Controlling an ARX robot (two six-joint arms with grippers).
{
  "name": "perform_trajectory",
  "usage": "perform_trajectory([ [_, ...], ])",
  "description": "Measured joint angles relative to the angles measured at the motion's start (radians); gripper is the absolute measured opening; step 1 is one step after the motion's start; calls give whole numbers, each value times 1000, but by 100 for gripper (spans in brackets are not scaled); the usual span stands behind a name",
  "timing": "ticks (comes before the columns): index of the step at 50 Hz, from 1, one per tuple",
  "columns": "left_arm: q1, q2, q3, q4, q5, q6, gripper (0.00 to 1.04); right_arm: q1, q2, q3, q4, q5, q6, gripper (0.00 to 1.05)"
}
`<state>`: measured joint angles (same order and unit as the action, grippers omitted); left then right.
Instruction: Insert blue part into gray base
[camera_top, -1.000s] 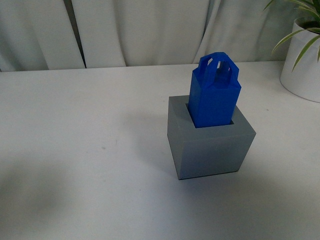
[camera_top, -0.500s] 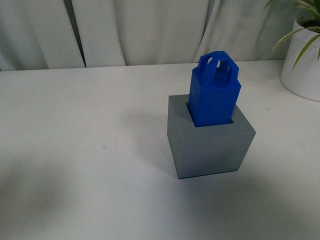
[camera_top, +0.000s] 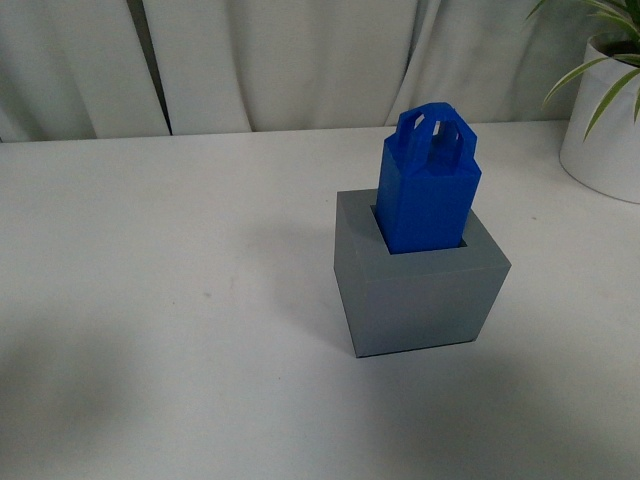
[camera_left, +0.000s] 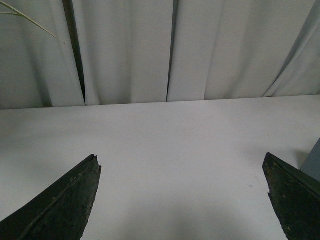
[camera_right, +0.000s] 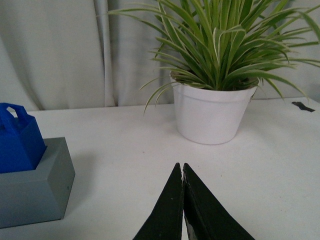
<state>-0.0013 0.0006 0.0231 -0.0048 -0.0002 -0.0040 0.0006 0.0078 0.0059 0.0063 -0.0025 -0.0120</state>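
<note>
Standing upright in the gray base (camera_top: 420, 285), the blue part (camera_top: 428, 195) is sitting nearer the right gripper (camera_right: 183, 200), fingers together; left gripper (camera_left: 182, 200) spread apart, empty.

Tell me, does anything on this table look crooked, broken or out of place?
Only slightly. The blue part stands in the recess of the gray base, but it seems to lean a little and most of it still sticks out above the rim. Nothing looks spilled or damaged; the potted plant stands upright.
</note>
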Motion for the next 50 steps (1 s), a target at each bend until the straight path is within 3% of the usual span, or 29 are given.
perform_trajectory([
  [11, 0, 0, 0, 0, 0, 0, 99, 0, -3, 0, -4, 0, -1, 2],
  [14, 0, 0, 0, 0, 0, 0, 99, 0, -4, 0, -4, 0, 0, 10],
  [23, 0, 0, 0, 0, 0, 0, 99, 0, -4, 0, -4, 0, 0, 37],
  [37, 0, 0, 0, 0, 0, 0, 99, 0, -4, 0, -4, 0, 0, 99],
  [50, 0, 0, 0, 0, 0, 0, 99, 0, -4, 0, -4, 0, 1, 97],
])
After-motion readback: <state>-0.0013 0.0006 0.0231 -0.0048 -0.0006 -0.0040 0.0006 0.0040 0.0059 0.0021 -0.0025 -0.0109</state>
